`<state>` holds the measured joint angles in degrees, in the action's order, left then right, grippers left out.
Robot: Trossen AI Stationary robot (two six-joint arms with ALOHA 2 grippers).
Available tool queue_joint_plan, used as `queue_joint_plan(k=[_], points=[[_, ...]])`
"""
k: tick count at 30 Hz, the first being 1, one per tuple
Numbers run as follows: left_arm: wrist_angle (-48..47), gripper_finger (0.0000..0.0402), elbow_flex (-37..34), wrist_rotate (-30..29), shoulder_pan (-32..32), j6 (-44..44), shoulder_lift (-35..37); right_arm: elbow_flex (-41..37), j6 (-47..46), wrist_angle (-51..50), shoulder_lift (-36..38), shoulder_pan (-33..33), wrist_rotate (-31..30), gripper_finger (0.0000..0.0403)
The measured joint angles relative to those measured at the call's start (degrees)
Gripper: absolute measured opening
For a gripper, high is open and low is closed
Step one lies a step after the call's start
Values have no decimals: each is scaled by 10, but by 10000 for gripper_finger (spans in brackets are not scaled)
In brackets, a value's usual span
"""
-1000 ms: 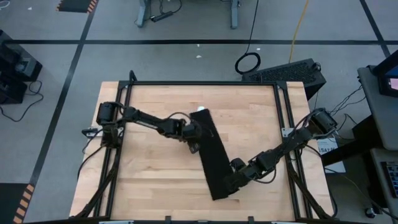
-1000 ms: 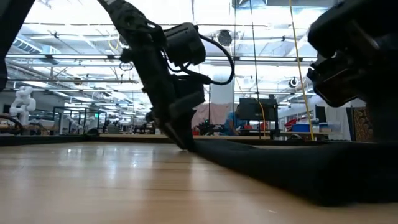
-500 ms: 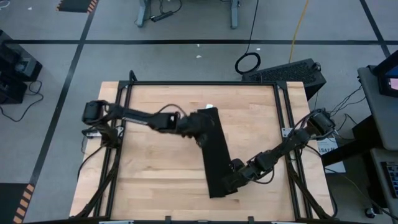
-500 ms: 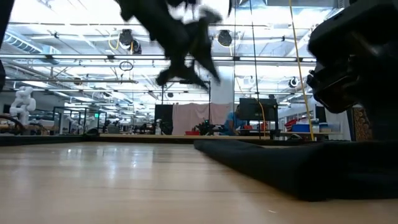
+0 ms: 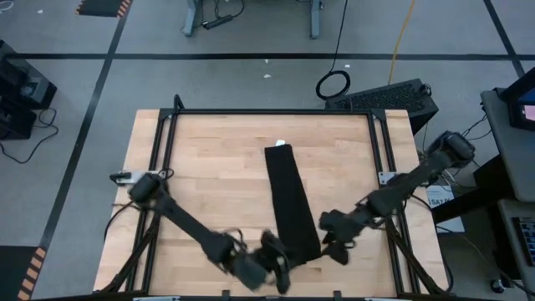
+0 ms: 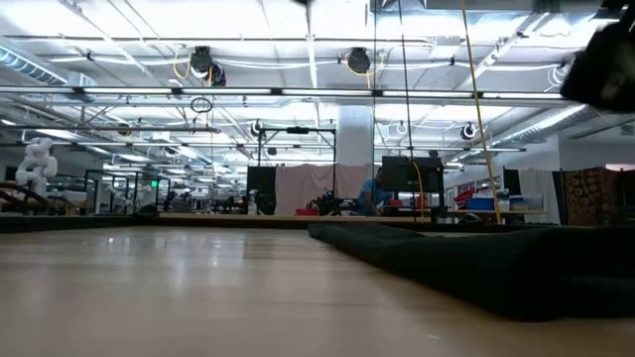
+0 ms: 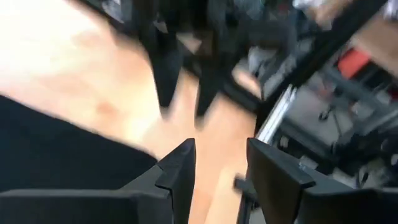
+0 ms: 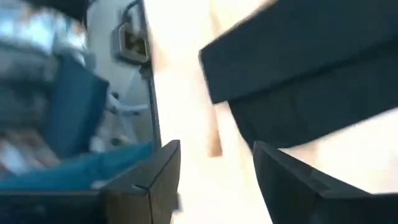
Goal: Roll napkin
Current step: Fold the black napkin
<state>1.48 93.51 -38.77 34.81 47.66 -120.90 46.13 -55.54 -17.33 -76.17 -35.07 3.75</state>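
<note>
- The napkin (image 5: 290, 201) is seen as a long black strip laid flat on the wooden table (image 5: 209, 176), running from mid-table toward the near edge, slightly slanted.
- A small white tag (image 5: 280, 143) is noted at the strip's far end.
- The left gripper (image 5: 276, 261) is placed at the napkin's near end, just beside its corner; in the left wrist view its fingers (image 7: 180, 171) are parted with bare wood between them, nothing gripped.
- The right gripper (image 5: 331, 234) is found just beside the strip's right edge, near the same end; its fingers (image 8: 158, 180) are spread apart and empty.
- In the low view, the napkin (image 6: 476, 263) is seen lying low on the tabletop.
</note>
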Motion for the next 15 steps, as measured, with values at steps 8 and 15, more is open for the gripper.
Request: queue_joint_plan(k=[8, 15], points=[[-162, 228, 208, 40, -14, -1, -158, -1, 121, -36, 39, -116, -179, 188], [-255, 261, 237, 86, -27, -30, -178, 0, 108, 15, -20, -169, -249, 176]])
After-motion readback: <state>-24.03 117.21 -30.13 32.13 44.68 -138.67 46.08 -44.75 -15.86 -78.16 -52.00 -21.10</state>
